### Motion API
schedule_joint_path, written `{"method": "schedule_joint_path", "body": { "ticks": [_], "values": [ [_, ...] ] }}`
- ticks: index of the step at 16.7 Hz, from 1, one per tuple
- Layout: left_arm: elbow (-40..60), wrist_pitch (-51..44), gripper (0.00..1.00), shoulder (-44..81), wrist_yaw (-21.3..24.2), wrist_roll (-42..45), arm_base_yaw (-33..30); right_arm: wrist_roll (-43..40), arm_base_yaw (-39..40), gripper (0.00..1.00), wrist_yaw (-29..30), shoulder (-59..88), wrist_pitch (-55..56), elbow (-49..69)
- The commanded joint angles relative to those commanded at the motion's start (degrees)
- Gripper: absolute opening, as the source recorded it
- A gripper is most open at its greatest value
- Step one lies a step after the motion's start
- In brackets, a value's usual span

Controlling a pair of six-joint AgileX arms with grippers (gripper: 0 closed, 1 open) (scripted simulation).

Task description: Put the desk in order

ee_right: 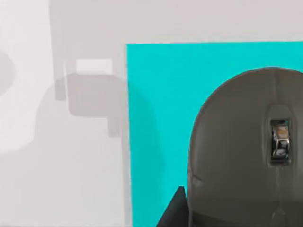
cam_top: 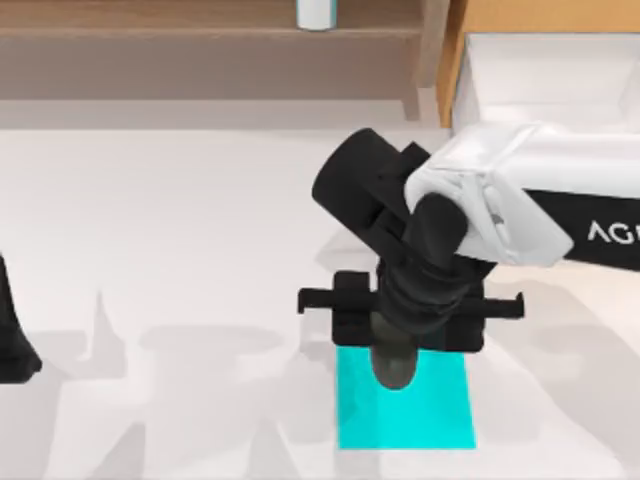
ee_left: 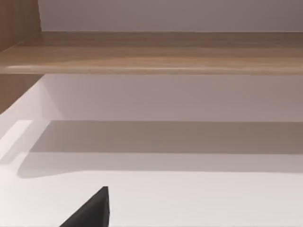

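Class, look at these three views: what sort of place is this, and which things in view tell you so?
Most likely a simulated office desk: a white tabletop, a wooden shelf at the back, and a grey computer mouse over a cyan mat, under the right gripper.

mat: you see a cyan square mat (cam_top: 405, 405) right of centre | mouse: dark grey mouse (cam_top: 395, 368) lies on its far part | shelf item: pale cylinder (cam_top: 316, 13), cropped
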Motion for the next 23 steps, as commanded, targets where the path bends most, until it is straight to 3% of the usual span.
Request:
{"method": "schedule_joint_path", "body": {
  "ticks": [23],
  "values": [
    [0.00, 0.00, 1.00, 0.00, 0.00, 0.00, 0.00, -0.01, 0.16, 0.00, -0.16, 3.88, 0.85, -3.16]
  ]
}}
